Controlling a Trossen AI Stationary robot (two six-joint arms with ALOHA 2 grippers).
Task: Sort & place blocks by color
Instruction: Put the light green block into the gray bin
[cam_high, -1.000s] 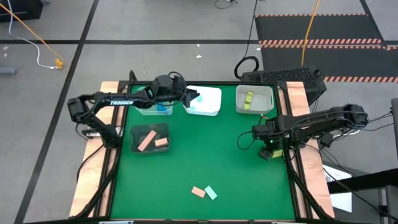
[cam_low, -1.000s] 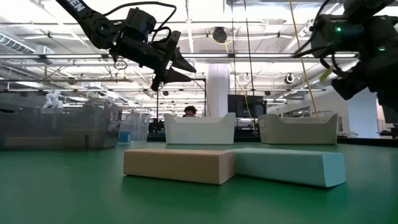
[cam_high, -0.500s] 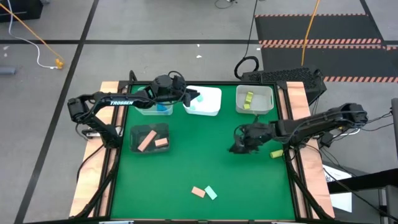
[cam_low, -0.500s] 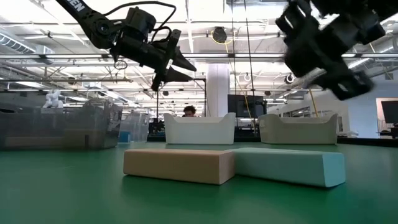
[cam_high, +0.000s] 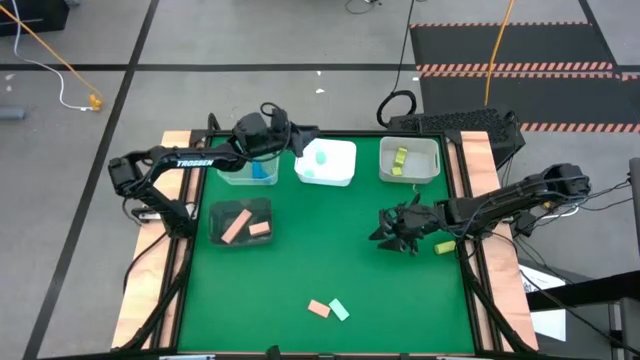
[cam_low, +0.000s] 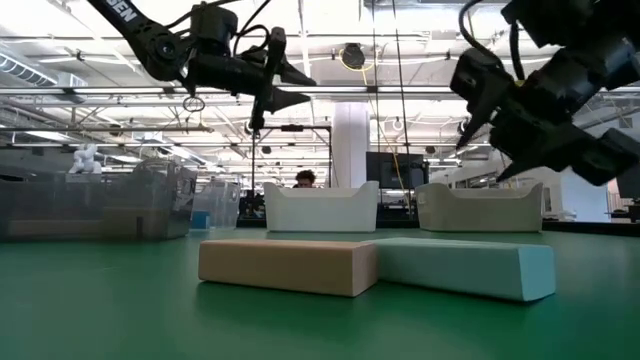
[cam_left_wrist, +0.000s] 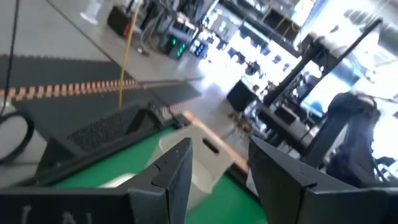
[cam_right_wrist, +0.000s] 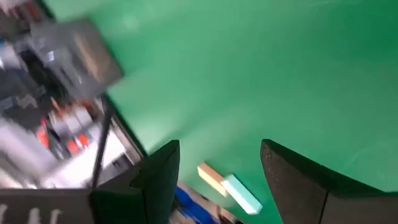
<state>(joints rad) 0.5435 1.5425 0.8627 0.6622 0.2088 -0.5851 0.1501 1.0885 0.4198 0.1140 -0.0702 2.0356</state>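
The left pincer (cam_high: 300, 133) hangs above the far left of the green tabletop (cam_high: 330, 260), between the clear bin with a blue block (cam_high: 262, 172) and the white bin holding a mint block (cam_high: 321, 158); its fingers stand apart, holding nothing. The right pincer (cam_high: 385, 232) hovers at mid-right, fingers apart and seemingly empty. A yellow-green block (cam_high: 445, 246) lies near the right edge. A pink block (cam_high: 318, 308) and a mint bar (cam_high: 339, 310) touch at the near edge.
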